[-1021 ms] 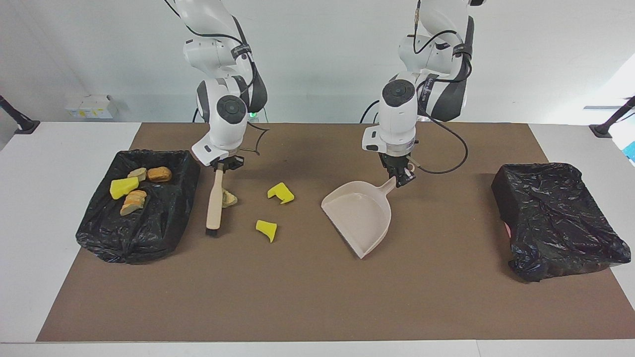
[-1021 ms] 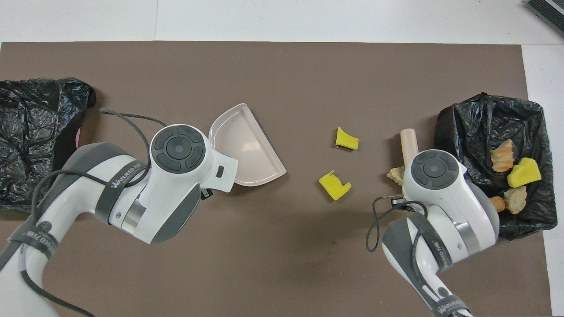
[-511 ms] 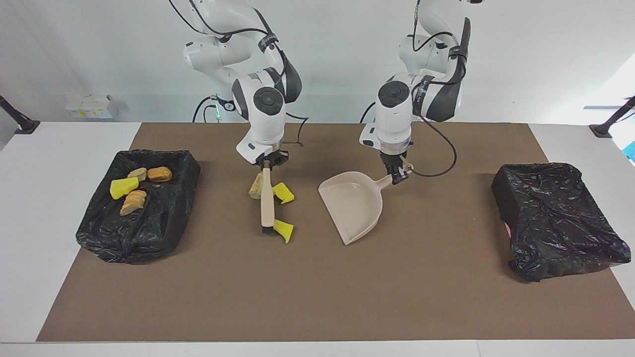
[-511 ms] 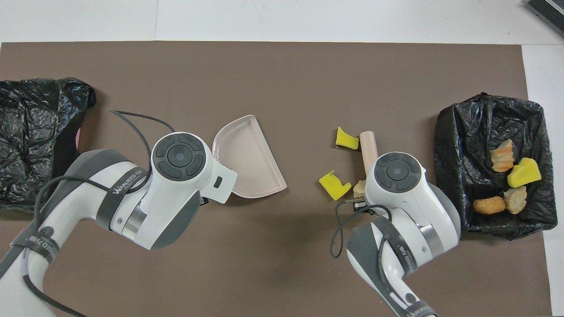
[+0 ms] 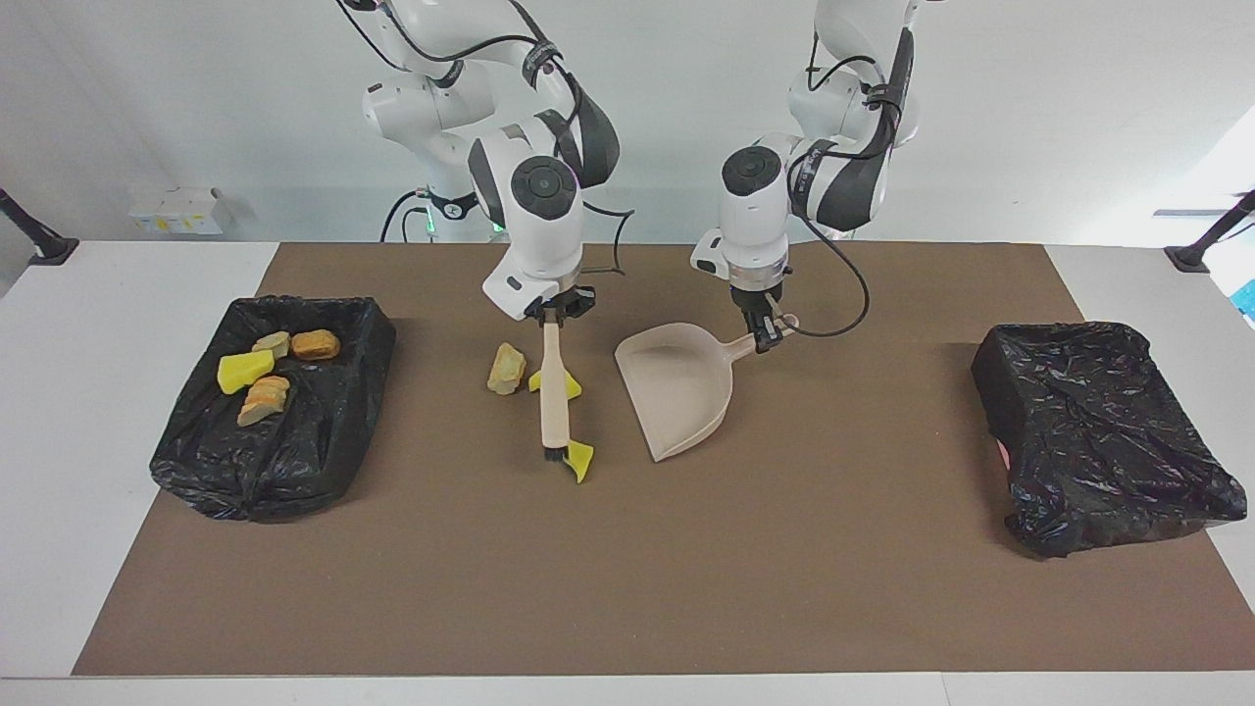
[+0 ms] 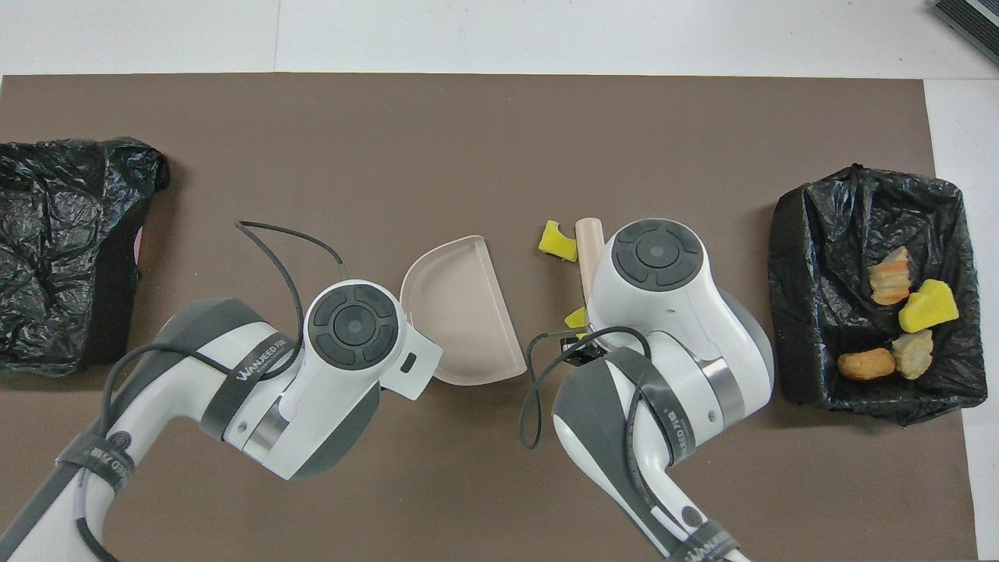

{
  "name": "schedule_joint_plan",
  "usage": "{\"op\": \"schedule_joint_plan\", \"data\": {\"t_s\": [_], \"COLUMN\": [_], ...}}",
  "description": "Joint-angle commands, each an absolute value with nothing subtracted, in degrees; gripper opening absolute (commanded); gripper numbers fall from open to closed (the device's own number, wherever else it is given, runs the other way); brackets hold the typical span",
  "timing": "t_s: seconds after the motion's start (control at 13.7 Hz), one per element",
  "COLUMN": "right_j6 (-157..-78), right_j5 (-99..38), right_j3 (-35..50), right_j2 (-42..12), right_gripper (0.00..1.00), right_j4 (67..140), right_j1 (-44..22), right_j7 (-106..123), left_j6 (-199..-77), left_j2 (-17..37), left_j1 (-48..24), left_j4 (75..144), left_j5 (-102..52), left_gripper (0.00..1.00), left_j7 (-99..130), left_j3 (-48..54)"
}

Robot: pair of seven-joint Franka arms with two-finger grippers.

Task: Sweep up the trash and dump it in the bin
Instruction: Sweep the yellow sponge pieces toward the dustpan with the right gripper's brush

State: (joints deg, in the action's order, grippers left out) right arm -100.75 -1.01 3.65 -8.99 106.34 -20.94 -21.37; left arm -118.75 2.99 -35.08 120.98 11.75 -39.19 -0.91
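My right gripper is shut on the top of a beige brush whose bristles rest on the brown mat. One yellow trash wedge touches the bristles on the dustpan's side, and another lies against the handle. A tan lump sits on the brush's other side, toward the right arm's end. My left gripper is shut on the handle of the beige dustpan, whose mouth lies close beside the brush. In the overhead view both grippers hide under their wrists; the dustpan and a wedge show.
A black-lined bin at the right arm's end holds several yellow and tan trash pieces. A second black-bagged bin stands at the left arm's end. A brown mat covers the table's middle.
The right arm has swept the brush toward the dustpan, pushing one yellow wedge along and leaving the tan lump beside it. The left arm has brought the dustpan closer to the brush and turned it.
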Motion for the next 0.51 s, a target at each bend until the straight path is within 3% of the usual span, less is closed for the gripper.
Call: {"op": "schedule_joint_plan", "data": {"t_s": [0.0,0.29,0.44], "right_j6": [-97.6,-96.7,-99.9], "right_j5": [1.3,5.5,6.1], "right_j3": [3.6,3.6,3.6], "right_j2": [-8.4,-3.8,-0.5], "right_gripper": [0.00,0.00,0.00], "right_j4": [105.5,113.6,120.4], "right_j1": [-17.8,-14.6,-12.7], "right_j7": [-18.8,-24.2,-24.4], "left_j6": [-121.6,-124.7,-124.8], "left_j2": [1.2,2.5,2.5], "left_j1": [-36.0,-35.9,-35.9], "left_j4": [124.0,124.7,124.8], "left_j5": [12.9,13.4,13.4], "left_gripper": [0.00,0.00,0.00], "left_j7": [-40.0,-41.7,-41.7], "left_j3": [-1.7,-1.6,-1.6]}}
